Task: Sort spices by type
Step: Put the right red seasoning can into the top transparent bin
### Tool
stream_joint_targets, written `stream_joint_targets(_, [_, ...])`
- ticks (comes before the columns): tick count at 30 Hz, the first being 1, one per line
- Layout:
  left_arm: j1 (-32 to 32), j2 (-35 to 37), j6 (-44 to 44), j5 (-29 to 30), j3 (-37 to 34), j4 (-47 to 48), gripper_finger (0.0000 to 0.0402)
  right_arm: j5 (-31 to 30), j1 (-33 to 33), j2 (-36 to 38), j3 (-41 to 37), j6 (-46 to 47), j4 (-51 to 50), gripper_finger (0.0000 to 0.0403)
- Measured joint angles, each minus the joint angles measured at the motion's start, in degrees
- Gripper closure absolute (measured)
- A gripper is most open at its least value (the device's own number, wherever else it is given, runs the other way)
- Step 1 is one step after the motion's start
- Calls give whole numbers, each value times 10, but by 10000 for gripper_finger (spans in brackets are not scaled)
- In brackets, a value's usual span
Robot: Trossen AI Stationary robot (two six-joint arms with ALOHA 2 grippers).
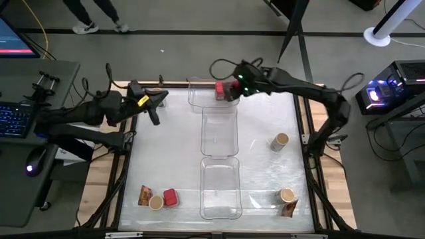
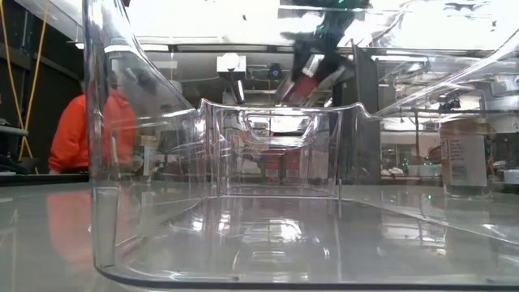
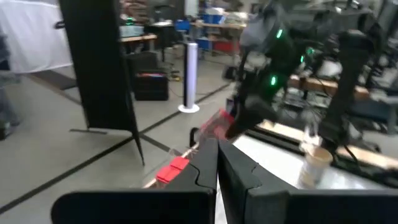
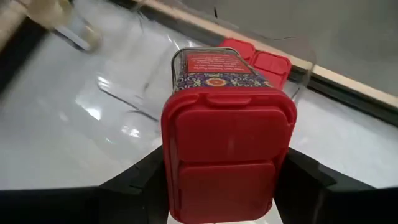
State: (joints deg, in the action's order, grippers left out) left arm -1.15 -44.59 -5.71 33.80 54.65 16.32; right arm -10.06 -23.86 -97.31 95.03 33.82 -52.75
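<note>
My right gripper (image 1: 228, 91) hangs above the far clear tray (image 1: 199, 99), shut on a red boxy spice container (image 4: 229, 146). Other red containers (image 4: 264, 61) lie in that tray below it. My left gripper (image 1: 157, 101) stands shut and holds nothing at the table's far left, above the table. On the table stand a round jar (image 1: 279, 141) at the right and another jar (image 1: 287, 195) beside a brown-orange packet (image 1: 289, 210) at the near right. A packet (image 1: 145, 196), a jar (image 1: 157, 202) and a red container (image 1: 170, 197) sit at the near left. My right gripper pinches the red container between its two fingers, one on each long side (image 4: 169, 158), near its red lid end. The fingers slant down from the table's right and lie along the container. The lid faces back toward the wrist. The container is lifted clear above the far tray, tilted.
Three clear trays stand in a row down the table's middle: the far one, a middle one (image 1: 207, 133) and a near one (image 1: 206, 192). In the low view, a person in orange (image 2: 77, 134) sits in the room beyond the table.
</note>
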Motion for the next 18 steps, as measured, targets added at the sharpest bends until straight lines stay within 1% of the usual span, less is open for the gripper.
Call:
stream_joint_targets(4, [0, -11, -51, 27, 0, -12, 401, 11, -32, -67, 58, -50, -39, 194])
stream_joint_targets(8, [0, -12, -90, 30, 0, -16, 401, 11, -51, -129, 131, -54, -115, 194])
stream_joint_targets(10, [-3, -12, -86, 45, 0, -22, 401, 14, -53, -155, 167, -39, -154, 194])
stream_joint_targets(12, [-16, -13, -70, 71, 0, -37, 401, 19, -54, -175, 199, -22, -172, 194])
stream_joint_targets(14, [-38, -15, -49, 81, 0, -52, 402, 31, -54, -192, 221, -4, -184, 194])
stream_joint_targets(16, [-64, -16, -27, 70, 0, -61, 401, 50, -53, -207, 240, 14, -195, 194])
stream_joint_targets(18, [-87, -15, -11, 44, 0, -63, 401, 52, -50, -216, 251, 38, -213, 194])
